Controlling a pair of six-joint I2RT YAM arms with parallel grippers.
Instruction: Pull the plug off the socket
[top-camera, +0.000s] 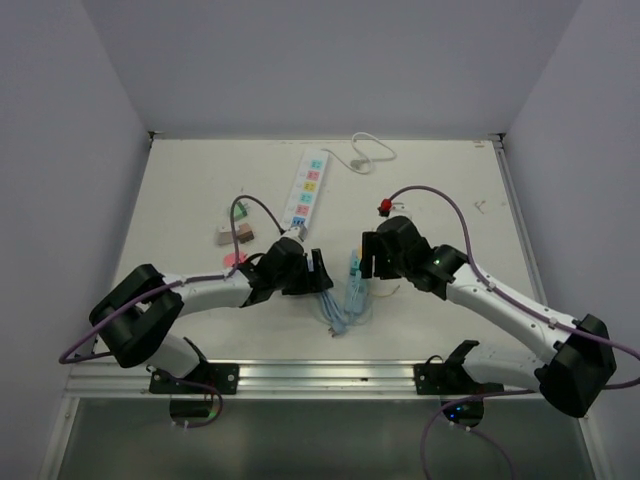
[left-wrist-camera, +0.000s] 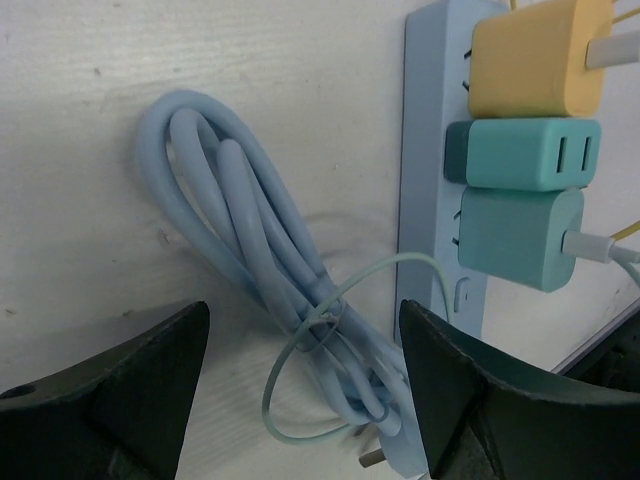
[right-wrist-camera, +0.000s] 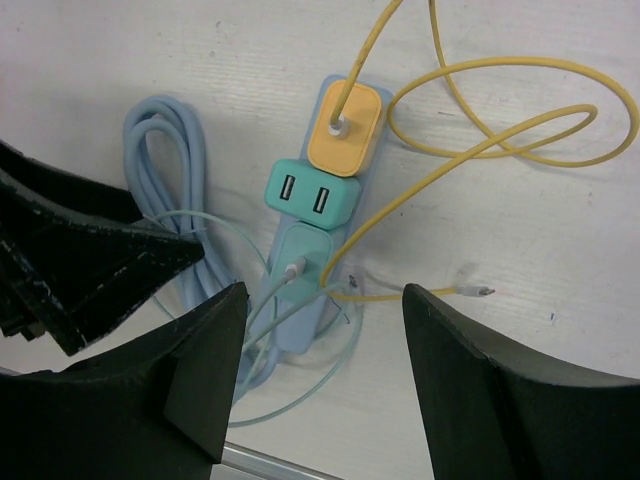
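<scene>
- Top view: the strip lies between the grippers, its long axis running 12 to 6. The left gripper sits just at its 9 o'clock and the right gripper near its 12 o'clock. The table's near edge is at 6, and a white strip lies well apart at 11.
- Left wrist: the jaws are spread wide and empty over the coiled cord. The strip runs 12 to 6 at 2 o'clock, carrying a yellow plug and two teal plugs.
- Right wrist: the jaws gape wide, holding nothing. The strip runs 1 to 7, its lower end between the fingers. A yellow cable loops at 2.
</scene>
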